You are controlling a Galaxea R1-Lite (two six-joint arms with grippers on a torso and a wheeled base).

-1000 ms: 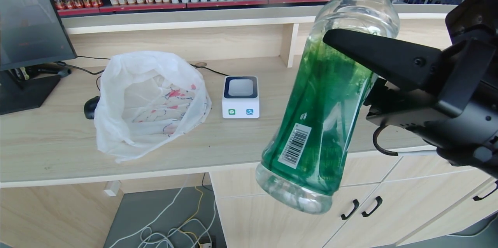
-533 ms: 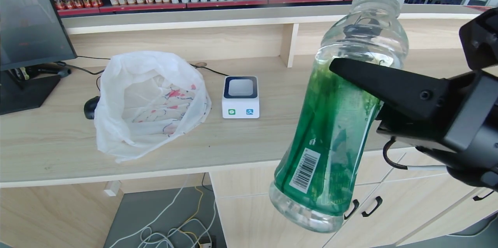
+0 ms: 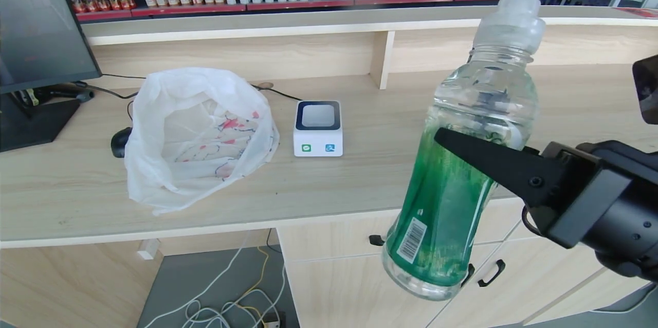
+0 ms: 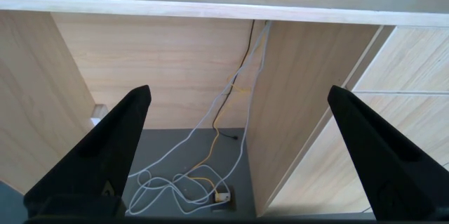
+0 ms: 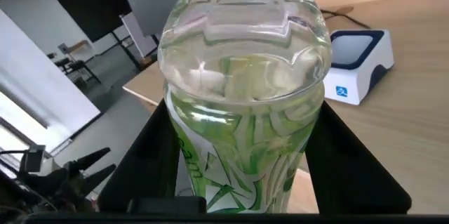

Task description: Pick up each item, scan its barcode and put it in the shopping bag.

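Gripping the bottle [image 3: 442, 204] in the right jaws, clenched across its middle where the green label meets the clear shoulder. Holding it in the air on the right, nearer than the front edge of the worktop [image 3: 77, 189] and in front of the cabinet doors [image 3: 514, 287]. Tilting it, with the white cap [image 3: 514, 9] up and leaning right and the clear base lower and further left. Showing the barcode [image 3: 412, 239] low on the label, turned toward the near side (not down at the scanner's window).

Keeping the bottle well apart from the white scanner [image 3: 318, 127], sitting mid-worktop to the left with its dark window facing up. Keeping it farther still from the shopping bag [image 3: 141, 163], slumped just left of the scanner, white plastic with its mouth gaping open and red and blue print showing through its wall. Passing over, on the far left of the worktop, a dark mouse [image 3: 119, 142] tucked against the bag and a monitor [image 3: 41, 24] on its stand. Backing all this, a far shelf [image 3: 288, 6] lined with rows of drink bottles.

Holding the left jaws released, spread wide with nothing between the two black fingers [image 4: 105, 154], low beneath the worktop's near edge. Hanging there over the grey floor [image 4: 175, 140] and its loose cables [image 4: 184, 182].
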